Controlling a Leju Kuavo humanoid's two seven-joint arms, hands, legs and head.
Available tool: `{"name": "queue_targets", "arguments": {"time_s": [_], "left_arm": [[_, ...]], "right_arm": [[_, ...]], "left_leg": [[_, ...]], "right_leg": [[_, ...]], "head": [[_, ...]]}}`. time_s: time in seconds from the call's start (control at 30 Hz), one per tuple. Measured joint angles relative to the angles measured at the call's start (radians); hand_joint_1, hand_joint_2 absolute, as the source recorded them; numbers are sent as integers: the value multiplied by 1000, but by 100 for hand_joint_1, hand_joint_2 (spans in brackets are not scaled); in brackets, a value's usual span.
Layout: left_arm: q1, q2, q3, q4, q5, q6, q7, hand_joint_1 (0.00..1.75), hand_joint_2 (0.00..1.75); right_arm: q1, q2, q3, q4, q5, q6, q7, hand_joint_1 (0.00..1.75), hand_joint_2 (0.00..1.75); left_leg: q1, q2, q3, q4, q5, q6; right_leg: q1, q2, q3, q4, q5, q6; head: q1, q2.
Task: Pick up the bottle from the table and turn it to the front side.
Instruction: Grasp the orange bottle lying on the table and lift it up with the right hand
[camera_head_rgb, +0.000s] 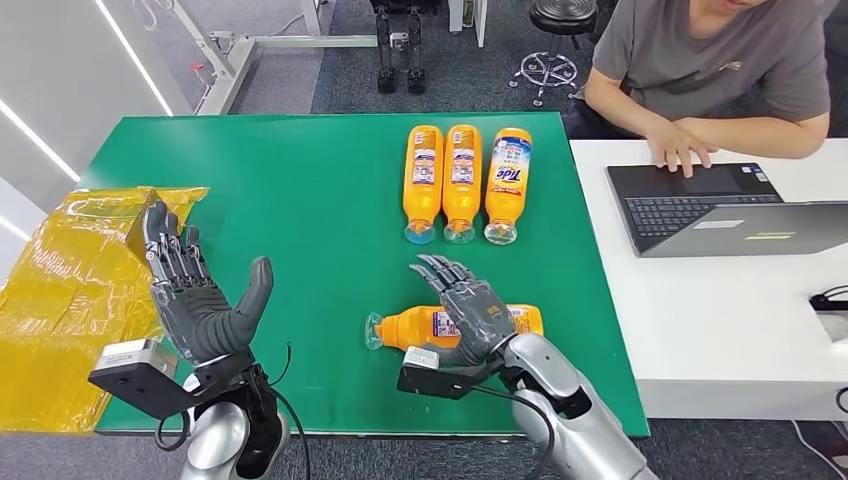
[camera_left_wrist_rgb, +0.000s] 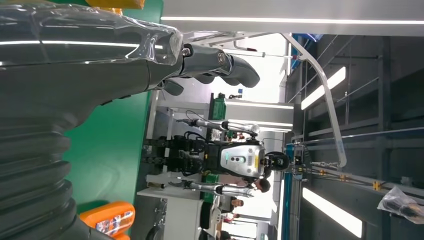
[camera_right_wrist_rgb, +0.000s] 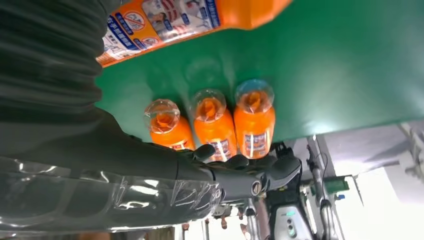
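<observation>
While both hands (camera_head_rgb: 200, 300) (camera_head_rgb: 470, 310) spread empty: green table (camera_head_rgb: 300, 200), white desk (camera_head_rgb: 700, 330), grey floor (camera_head_rgb: 450, 70).

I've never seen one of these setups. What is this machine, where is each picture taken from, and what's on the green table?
It is a humanoid robot with two silver arms. The head view looks down from its body; the other two pictures come from cameras at its wrists. On the green table three orange bottles lie side by side. A fourth bottle lies crosswise nearer the robot. The right hand is over that bottle, fingers spread; whether it grips is unclear. The left hand is raised, open and empty. A person works at a laptop.
</observation>
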Motion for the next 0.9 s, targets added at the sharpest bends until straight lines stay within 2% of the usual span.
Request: {"name": "queue_targets", "arguments": {"time_s": [0.17,0.4,0.63,0.9], "left_arm": [[1,1,0,-1,4,-11,0,0,175],[2,1,0,-1,7,-31,0,0,175],[-13,-8,6,5,7,-104,0,0,175],[-43,-16,10,26,22,-117,0,0,175]], "right_arm": [[-55,-49,15,50,20,57,-5,0,175],[-92,-82,31,85,30,88,-4,0,175],[-198,-140,66,150,0,256,-27,0,175],[-356,-148,154,314,-36,421,-68,0,175]], "left_leg": [[0,-1,0,0,0,0],[0,-1,0,0,0,0],[0,0,0,1,0,0],[0,1,0,1,1,1]], "right_leg": [[0,-1,0,0,0,0],[0,-1,0,0,0,0],[0,0,0,0,1,1],[0,1,0,0,2,1]], "head": [[0,0],[0,0],[0,0],[0,0]]}}
